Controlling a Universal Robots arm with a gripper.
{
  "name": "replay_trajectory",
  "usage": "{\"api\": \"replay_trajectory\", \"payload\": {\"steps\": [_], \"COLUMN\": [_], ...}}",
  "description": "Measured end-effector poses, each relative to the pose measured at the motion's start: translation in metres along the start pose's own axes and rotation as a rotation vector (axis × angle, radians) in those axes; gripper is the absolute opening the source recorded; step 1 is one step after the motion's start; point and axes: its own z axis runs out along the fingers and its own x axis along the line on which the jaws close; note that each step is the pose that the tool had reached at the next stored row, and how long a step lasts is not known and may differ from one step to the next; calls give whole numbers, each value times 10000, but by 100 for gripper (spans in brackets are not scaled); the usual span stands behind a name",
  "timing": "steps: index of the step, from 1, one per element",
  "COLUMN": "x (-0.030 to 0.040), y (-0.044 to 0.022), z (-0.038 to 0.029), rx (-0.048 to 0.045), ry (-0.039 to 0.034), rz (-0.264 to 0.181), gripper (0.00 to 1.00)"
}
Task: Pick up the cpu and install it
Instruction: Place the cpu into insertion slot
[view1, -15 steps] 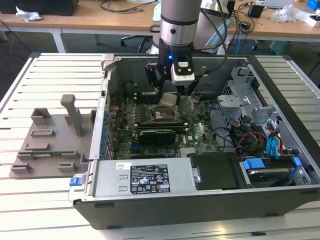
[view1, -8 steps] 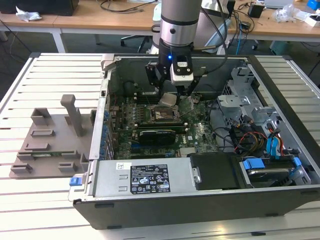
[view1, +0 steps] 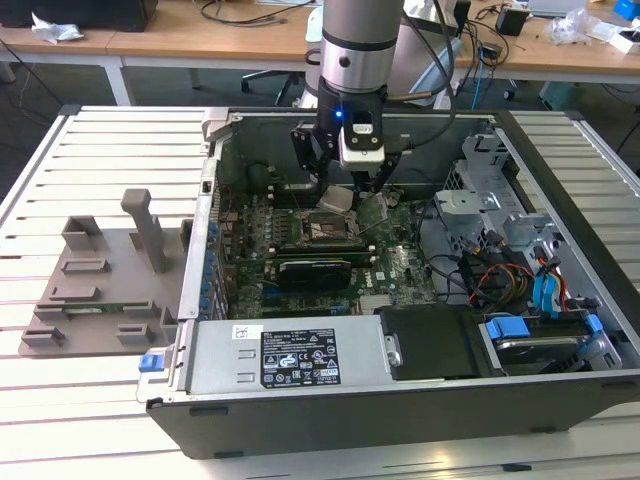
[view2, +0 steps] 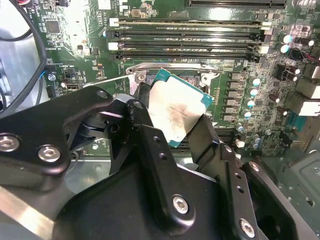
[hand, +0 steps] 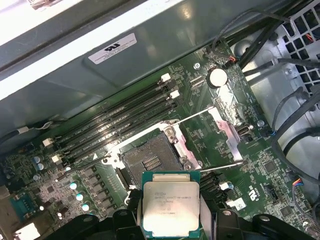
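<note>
Plainly, the exterior view has the gripper (view1: 342, 192) pinching the cpu (view1: 336, 198) just above the motherboard (view1: 400, 265) inside the case (view1: 300, 400). In the second wrist view both fingers (view2: 141, 107) clamp its opposite edges, and the cpu covers much of the socket (view2: 192, 77). The first wrist view bares that socket's contacts; squaring the cpu to it looks essential.

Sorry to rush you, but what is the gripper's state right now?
Gripper: closed, holding the cpu by its edges, near the empty socket.
</note>
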Motion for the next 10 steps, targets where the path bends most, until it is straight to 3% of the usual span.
{"api": "replay_trajectory", "payload": {"steps": [10], "x": [0], "y": [0], "z": [0], "rx": [0], "ry": [1], "rz": [20], "gripper": [55]}}
